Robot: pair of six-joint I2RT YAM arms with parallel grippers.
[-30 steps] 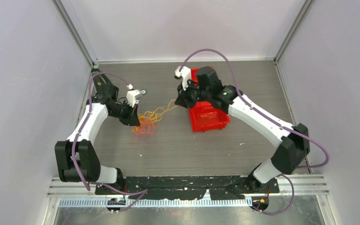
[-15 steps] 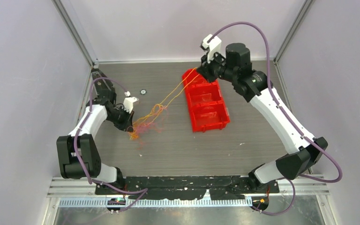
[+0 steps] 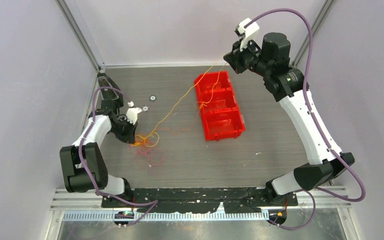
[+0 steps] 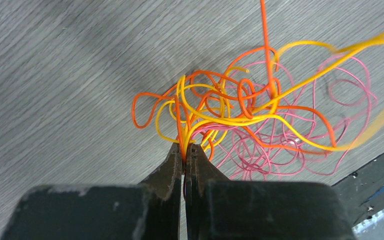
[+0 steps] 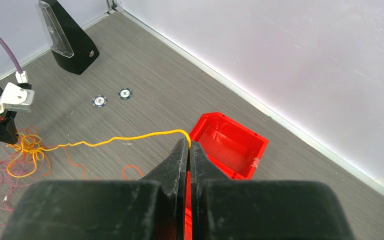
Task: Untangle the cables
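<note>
From above, we see the cables (image 3: 147, 141) tangled at the left of the table (image 3: 180, 160), at the left gripper (image 3: 131, 141). One yellow strand (image 3: 180, 101) rises to the right gripper (image 3: 228, 61), high over the far end of the red bin (image 3: 223, 134). In the left wrist view, the jaws are closed on orange and yellow strands. In the right wrist view, the jaws pinch the yellow strand.

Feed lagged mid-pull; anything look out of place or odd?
Only the yellow cable: it runs stretched from the tangle up to the right end effector, crossing above the red bin's corner. Nothing looks spilled.
</note>
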